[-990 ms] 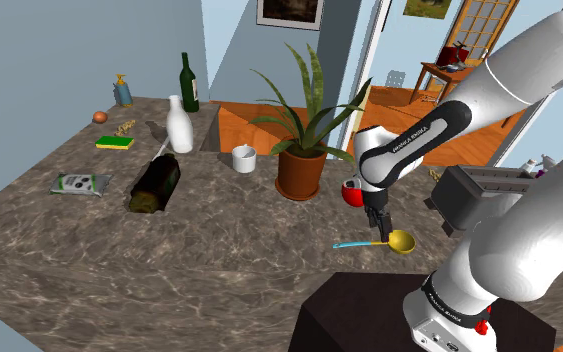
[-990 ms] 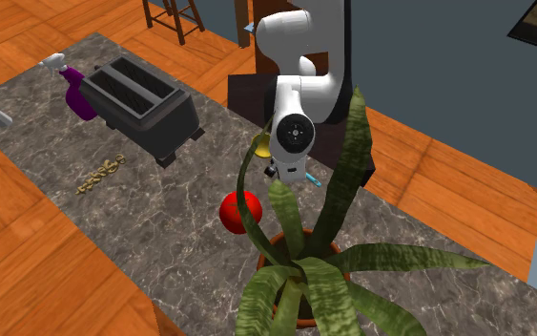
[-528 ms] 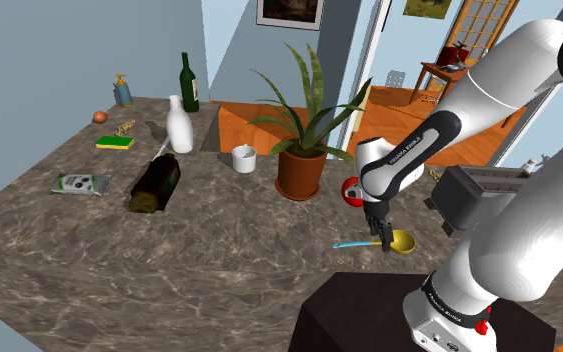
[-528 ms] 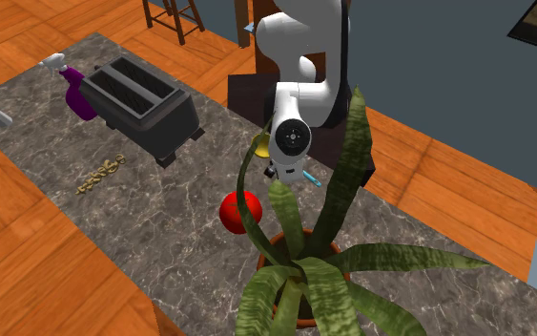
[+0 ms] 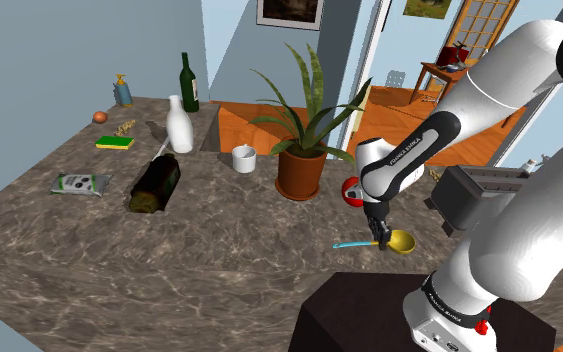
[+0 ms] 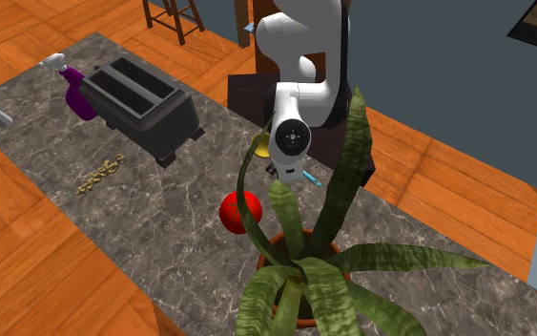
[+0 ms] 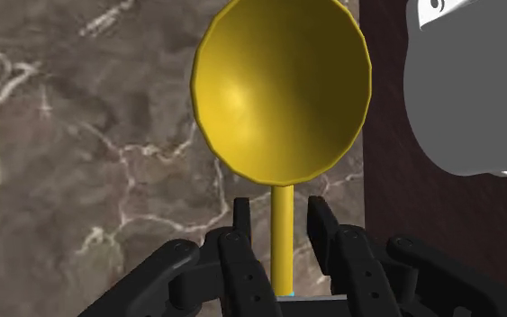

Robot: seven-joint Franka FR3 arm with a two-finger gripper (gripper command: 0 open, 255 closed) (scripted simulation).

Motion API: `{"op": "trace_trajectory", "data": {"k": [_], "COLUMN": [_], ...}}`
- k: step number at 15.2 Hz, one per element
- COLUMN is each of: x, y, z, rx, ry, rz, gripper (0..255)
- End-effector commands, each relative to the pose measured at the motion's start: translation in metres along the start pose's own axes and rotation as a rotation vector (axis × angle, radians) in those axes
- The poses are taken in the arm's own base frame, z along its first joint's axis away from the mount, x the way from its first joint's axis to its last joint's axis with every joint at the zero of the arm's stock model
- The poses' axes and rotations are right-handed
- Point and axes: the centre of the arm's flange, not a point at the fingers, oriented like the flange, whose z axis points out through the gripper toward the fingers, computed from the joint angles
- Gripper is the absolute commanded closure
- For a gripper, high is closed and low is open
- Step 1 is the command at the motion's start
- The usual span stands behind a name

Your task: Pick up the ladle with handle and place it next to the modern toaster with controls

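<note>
The ladle lies flat on the marble counter beside the stand, with a yellow bowl [image 7: 281, 86] [image 5: 402, 242] and a thin yellow stem that turns into a blue handle [image 5: 349, 243] [image 6: 311, 178]. My gripper [image 7: 281, 225] [image 5: 379, 240] is down over the stem just behind the bowl. One black finger [image 7: 241, 236] stands on each side of the stem, and a narrow strip of counter shows between each finger and the stem. The dark toaster [image 6: 142, 100] [image 5: 479, 195] with two slots stands further along the counter past the ladle's bowl.
A red round object [image 5: 351, 192] [image 6: 240, 210] and a potted plant [image 5: 301, 170] [image 6: 304, 277] stand close to the hand. The stand [image 5: 369, 310] borders the ladle. A white mug [image 5: 243, 158], bottles [image 5: 178, 125] and a sponge [image 5: 115, 142] lie further off. A purple object [image 6: 77, 95] adjoins the toaster.
The hand came down from just above the ladle onto its stem. Over the last half second the arm has held still.
</note>
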Motion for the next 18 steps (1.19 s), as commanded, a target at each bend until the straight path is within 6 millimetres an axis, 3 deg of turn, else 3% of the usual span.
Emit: {"op": "trace_trajectory", "data": {"k": [1,8,18], "x": [0.000,0.000,-0.014], "y": [0.000,0.000,-0.019], "z": [0.000,0.000,-0.047], "rx": [0.000,0.000,0.000], "ry": [0.000,0.000,0.000], "rz": [0.000,0.000,0.000], "gripper": [255,255,255]}}
